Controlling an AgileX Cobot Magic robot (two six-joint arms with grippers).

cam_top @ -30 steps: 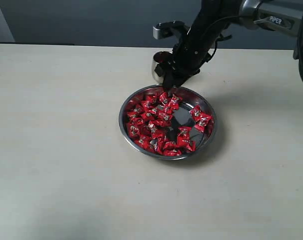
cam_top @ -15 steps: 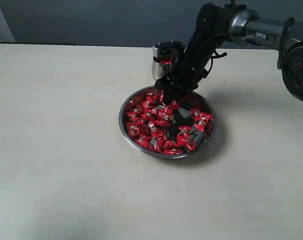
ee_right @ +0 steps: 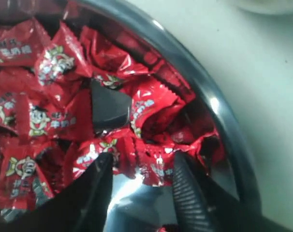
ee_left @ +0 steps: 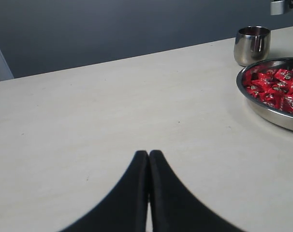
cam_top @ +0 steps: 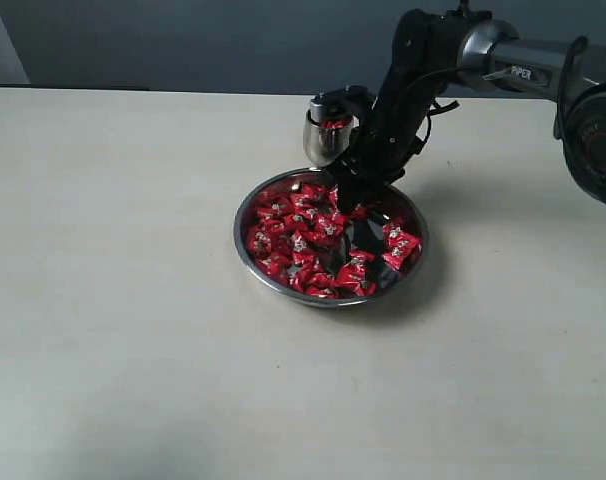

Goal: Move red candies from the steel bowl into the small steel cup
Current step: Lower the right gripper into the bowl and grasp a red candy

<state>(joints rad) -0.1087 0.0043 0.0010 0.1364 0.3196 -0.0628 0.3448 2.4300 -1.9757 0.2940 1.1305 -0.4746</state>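
The steel bowl (cam_top: pixel 241 240) sits mid-table, holding many red candies (cam_top: pixel 301 240). My right gripper (cam_top: pixel 346 198) reaches down into the bowl's far side. In the right wrist view the right gripper (ee_right: pixel 142 163) is open, its fingertips (ee_right: pixel 102 166) down among the red candies (ee_right: pixel 151 113), with one wrapper lying between them, just inside the bowl's rim (ee_right: pixel 219 113). The small steel cup (cam_top: pixel 321 138) stands just behind the bowl with red showing inside. My left gripper (ee_left: pixel 149 154) is shut on nothing, over bare table, far from the cup (ee_left: pixel 252 44) and bowl (ee_left: pixel 270 112).
The pale table (cam_top: pixel 123 300) stretches wide around the bowl. A dark wall (cam_top: pixel 183 45) runs behind the table's far edge. The right arm (cam_top: pixel 423 70) leans over the cup from the back right.
The right gripper has come down from beside the cup into the bowl's far side. The cup now shows more. The candies and the bowl have shifted slightly.
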